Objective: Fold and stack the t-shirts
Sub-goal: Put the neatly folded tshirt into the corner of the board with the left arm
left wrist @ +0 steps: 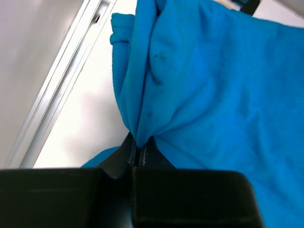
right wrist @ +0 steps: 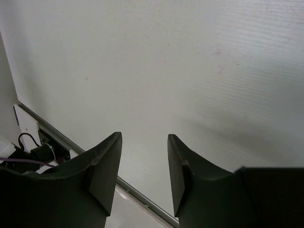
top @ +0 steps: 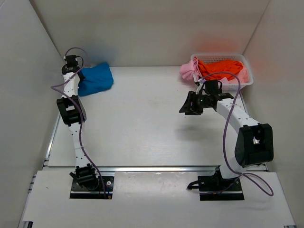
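Observation:
A bright blue t-shirt [top: 96, 80] lies bunched at the table's far left corner. My left gripper [top: 80, 81] is at its left edge, shut on a pinched fold of the blue t-shirt [left wrist: 199, 80]; the cloth runs right into the closed jaws of the left gripper [left wrist: 137, 148]. An orange t-shirt [top: 219, 68] and a pink t-shirt [top: 188, 71] sit heaped in the white mesh basket [top: 247, 66] at the far right. My right gripper [top: 190, 108] hovers over bare table in front of the basket. In the right wrist view the right gripper [right wrist: 144, 138] is open, with nothing between its fingers.
White walls close in the table on the left, back and right. A metal rail [top: 156, 167] runs along the table's near edge, with both arm bases just in front of it. The pink shirt hangs over the basket's left rim.

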Controlling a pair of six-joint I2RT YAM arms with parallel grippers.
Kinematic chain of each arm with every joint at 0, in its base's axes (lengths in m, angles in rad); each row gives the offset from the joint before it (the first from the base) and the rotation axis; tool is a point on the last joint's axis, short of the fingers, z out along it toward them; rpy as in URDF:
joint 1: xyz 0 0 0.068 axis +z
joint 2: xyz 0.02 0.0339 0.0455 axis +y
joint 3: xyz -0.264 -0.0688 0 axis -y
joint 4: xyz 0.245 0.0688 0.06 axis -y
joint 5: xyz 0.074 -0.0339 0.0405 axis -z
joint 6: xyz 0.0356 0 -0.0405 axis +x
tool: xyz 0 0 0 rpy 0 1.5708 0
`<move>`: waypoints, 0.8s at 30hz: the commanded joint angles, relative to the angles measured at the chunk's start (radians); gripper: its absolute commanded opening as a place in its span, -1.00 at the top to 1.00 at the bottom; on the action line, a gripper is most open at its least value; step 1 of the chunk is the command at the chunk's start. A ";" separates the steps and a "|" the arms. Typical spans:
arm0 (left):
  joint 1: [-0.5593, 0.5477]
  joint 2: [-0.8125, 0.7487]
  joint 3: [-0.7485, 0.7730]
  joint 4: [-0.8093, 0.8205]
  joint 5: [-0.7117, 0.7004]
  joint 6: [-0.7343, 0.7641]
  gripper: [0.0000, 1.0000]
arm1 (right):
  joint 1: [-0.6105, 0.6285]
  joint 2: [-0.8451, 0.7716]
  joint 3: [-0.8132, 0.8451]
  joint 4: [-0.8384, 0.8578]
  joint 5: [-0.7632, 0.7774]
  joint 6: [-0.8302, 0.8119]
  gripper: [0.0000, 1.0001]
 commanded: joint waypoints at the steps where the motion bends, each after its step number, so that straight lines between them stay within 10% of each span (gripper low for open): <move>1: 0.005 0.019 0.065 0.083 0.025 0.048 1.00 | 0.017 0.020 0.055 0.004 0.003 0.027 0.19; 16: 0.054 0.088 0.127 0.271 -0.064 0.117 0.94 | 0.024 -0.017 0.014 -0.040 0.001 0.039 0.34; 19: 0.066 0.089 0.142 0.303 -0.037 0.103 0.51 | 0.031 -0.003 0.016 -0.042 0.001 0.045 0.35; 21: 0.066 0.066 0.151 0.289 -0.001 0.094 -0.76 | 0.047 0.003 0.028 -0.040 0.000 0.044 0.35; 24: 0.058 0.013 0.141 0.236 0.084 0.077 -0.97 | 0.063 0.000 0.040 -0.031 0.000 0.062 0.35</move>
